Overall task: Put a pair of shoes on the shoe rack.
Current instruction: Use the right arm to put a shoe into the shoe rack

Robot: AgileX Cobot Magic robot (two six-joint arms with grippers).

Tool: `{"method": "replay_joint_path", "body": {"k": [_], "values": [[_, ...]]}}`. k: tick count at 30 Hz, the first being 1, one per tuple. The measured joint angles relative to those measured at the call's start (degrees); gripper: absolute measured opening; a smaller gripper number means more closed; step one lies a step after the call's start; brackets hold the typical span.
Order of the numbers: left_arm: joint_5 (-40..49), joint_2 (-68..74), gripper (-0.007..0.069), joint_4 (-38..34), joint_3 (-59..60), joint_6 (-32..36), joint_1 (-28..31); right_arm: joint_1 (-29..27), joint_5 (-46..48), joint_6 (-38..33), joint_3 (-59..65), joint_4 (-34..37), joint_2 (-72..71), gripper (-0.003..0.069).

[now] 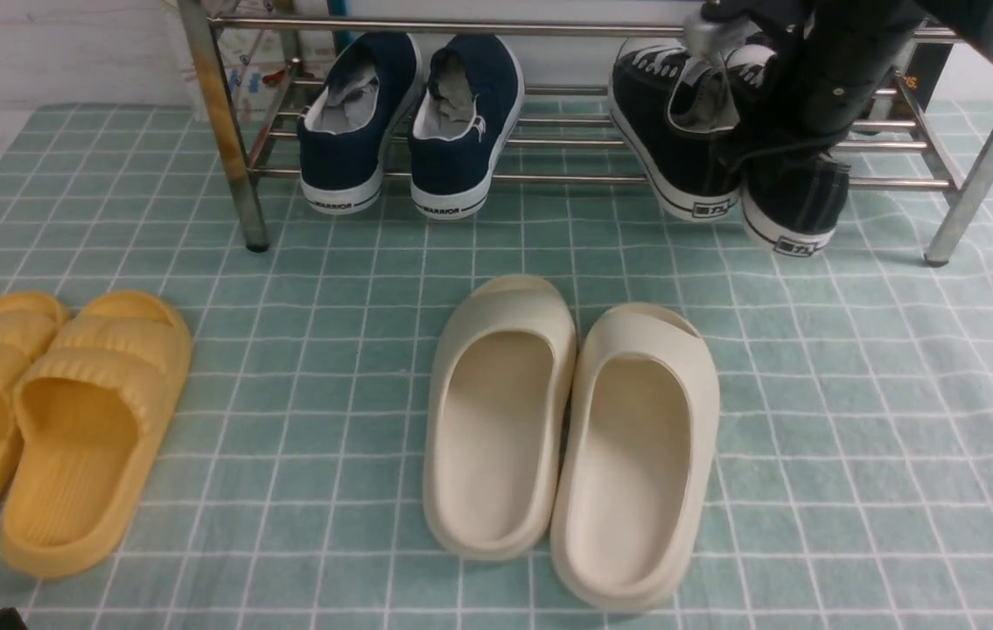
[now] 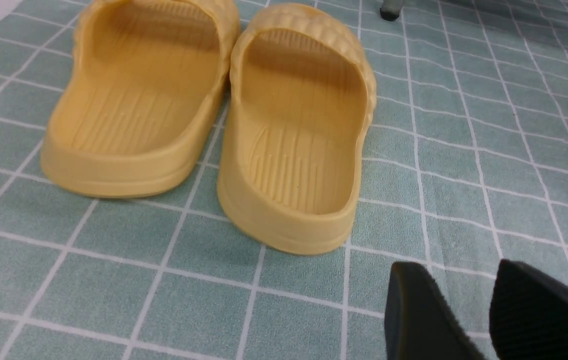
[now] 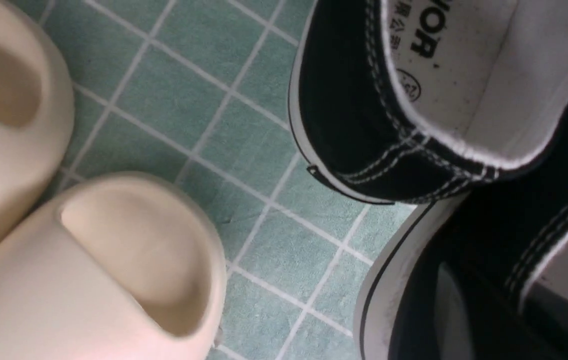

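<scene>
Black canvas sneakers, white-soled, are resting on the shiny tubular rack, directly under the right gripper, its jaws closed. The left gripper is holding its ribbed jaws apart and empty, with moulded yellow slides lying ahead.

Two black sneakers, two navy sneakers, four slides, one rack

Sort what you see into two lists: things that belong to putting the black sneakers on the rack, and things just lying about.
Belongs to the job:
black sneakers
shoe rack

Just lying about:
navy sneakers, already on the rack
cream slides
yellow slides
green checked cloth
</scene>
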Motion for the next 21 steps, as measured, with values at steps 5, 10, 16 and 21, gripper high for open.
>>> {"method": "replay_joint_path", "body": {"k": [5, 10, 16, 21], "values": [[0.0, 0.0, 0.0238, 0.0, 0.0, 0.0, 0.0, -1.3, -2.9, -0.1, 0.0, -0.9, 1.2, 0.0017], [0.0, 0.0, 0.0238, 0.0, 0.0, 0.0, 0.0, -2.3, -4.8, -0.4, 0.0, -2.2, 2.2, 0.0017], [0.0, 0.0, 0.0238, 0.0, 0.0, 0.0, 0.0, -2.6, -6.7, -0.8, -0.1, -6.2, 2.3, 0.0017], [0.0, 0.0, 0.0238, 0.0, 0.0, 0.0, 0.0, -2.8, -9.0, -1.1, -0.1, -4.9, 2.3, 0.0017]]}}
